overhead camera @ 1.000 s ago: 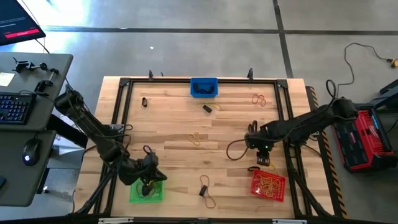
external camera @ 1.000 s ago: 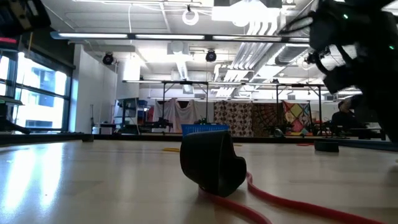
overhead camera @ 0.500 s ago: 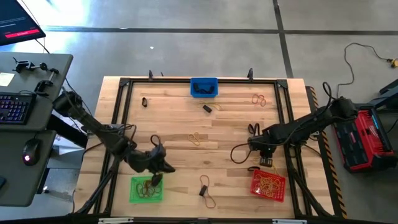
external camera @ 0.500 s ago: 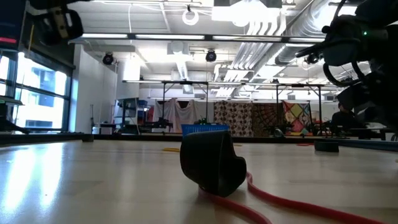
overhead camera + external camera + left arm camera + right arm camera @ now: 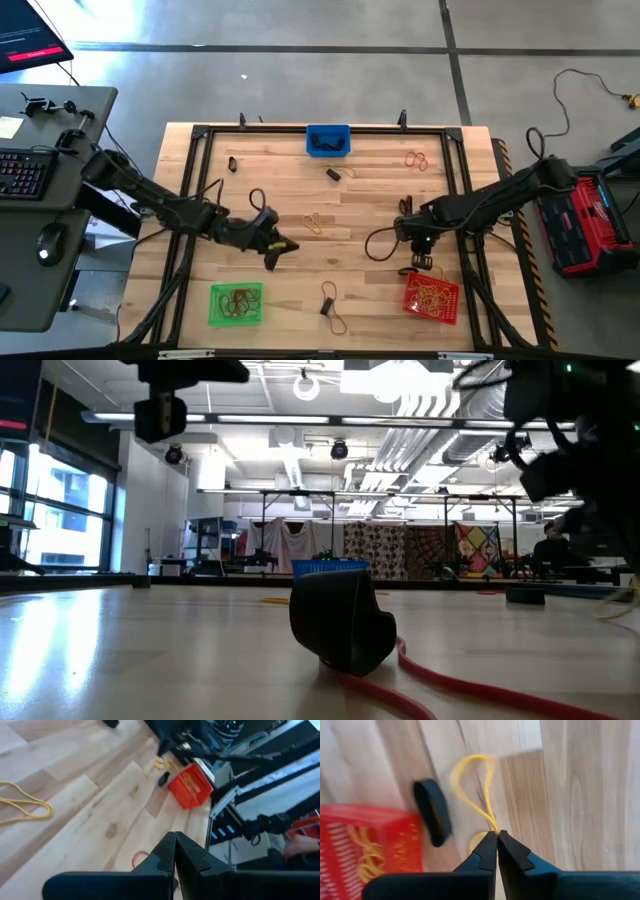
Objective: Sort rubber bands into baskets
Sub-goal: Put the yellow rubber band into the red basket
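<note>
Grey floor (image 5: 300, 80), desk (image 5: 50, 140) w/ keyboard (image 5: 22, 172).

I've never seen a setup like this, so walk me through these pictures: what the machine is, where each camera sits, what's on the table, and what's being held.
Two dark robot arms work at a wooden table, sorting rubber bands into small baskets. One camera looks straight down on the table, one sits at tabletop height, and one rides on each wrist.

On the table stand a blue basket, a green basket and a red basket, with loose bands scattered between them.

The right end effector is beside the red basket. Its wrist picture shows the fingers pinched shut on a yellow rubber band, next to a black band.

The left end effector is above the middle of the table, shut, with what looks like a yellow rubber band between its fingers.
</note>
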You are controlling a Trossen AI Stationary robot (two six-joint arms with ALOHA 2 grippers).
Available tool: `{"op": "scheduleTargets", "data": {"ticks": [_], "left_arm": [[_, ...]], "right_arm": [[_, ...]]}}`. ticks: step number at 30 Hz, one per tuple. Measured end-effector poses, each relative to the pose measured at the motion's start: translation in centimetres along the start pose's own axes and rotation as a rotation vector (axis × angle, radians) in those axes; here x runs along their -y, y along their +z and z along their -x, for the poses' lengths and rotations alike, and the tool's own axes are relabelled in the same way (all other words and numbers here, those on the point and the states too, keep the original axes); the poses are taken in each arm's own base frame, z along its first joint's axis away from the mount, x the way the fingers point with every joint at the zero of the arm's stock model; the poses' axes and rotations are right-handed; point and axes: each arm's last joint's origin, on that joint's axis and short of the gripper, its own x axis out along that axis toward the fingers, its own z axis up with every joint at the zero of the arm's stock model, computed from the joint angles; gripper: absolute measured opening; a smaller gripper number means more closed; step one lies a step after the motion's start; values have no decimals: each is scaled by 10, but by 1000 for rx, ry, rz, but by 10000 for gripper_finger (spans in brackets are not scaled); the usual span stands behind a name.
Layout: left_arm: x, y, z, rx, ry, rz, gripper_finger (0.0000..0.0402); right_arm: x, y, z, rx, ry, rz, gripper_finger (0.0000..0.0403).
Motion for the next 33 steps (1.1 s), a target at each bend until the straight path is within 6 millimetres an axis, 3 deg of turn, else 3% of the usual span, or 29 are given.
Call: {"op": "scheduleTargets", "data": {"ticks": [13, 20, 25, 33], "left_arm": [[-24, 33, -10, -9, 13, -92, 0], [-33, 49, -12, 41, 29, -151, 0], [-37, 61, -13, 92, 13, -207, 0], [-38, 67, -13, 83, -39, -277, 0]], "right_arm": [[-42, 23, 83, 139, 31, -105, 0], [-77, 10, 125, 176, 42, -183, 0], [-104, -12, 127, 190, 39, -220, 0], [-127, -45, 94, 115, -30, -277, 0]]}}
